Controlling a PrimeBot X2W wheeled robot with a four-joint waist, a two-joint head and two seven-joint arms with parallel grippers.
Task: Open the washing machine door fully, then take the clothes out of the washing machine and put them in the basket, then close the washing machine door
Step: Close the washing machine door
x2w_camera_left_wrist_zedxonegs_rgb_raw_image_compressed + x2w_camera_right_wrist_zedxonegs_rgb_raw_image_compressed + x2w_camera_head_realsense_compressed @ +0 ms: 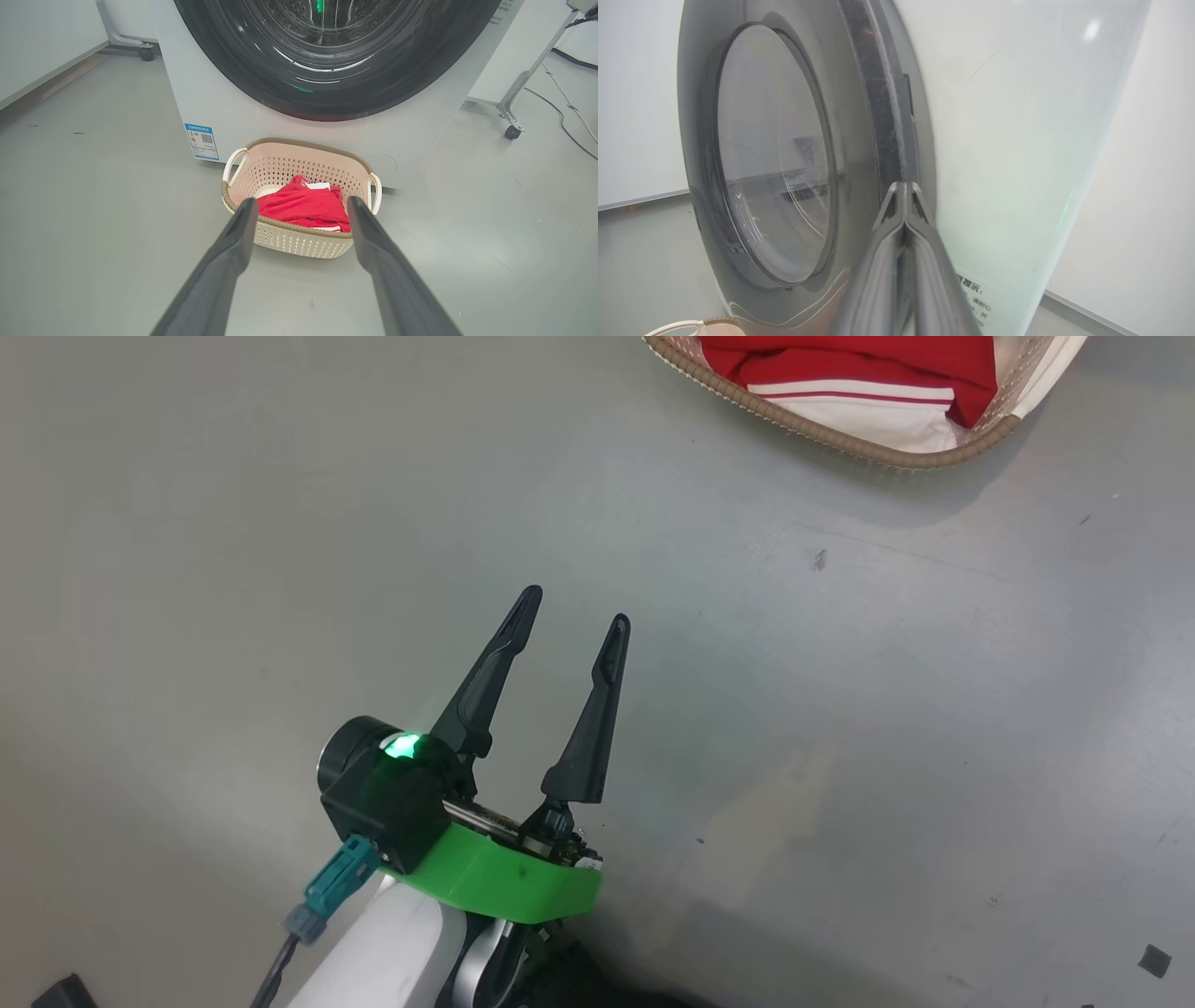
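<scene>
Red fabric clothes (303, 207) lie in the cream perforated basket (299, 247) before the white washing machine (219, 107); my left hand (576, 606) hangs open, my closed right hand (906, 184) at the rim of the glossy black door (775, 154), likely to shut it.

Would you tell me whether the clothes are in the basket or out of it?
In. The red clothes lie piled inside the basket, as the left wrist and head views both show.
</scene>
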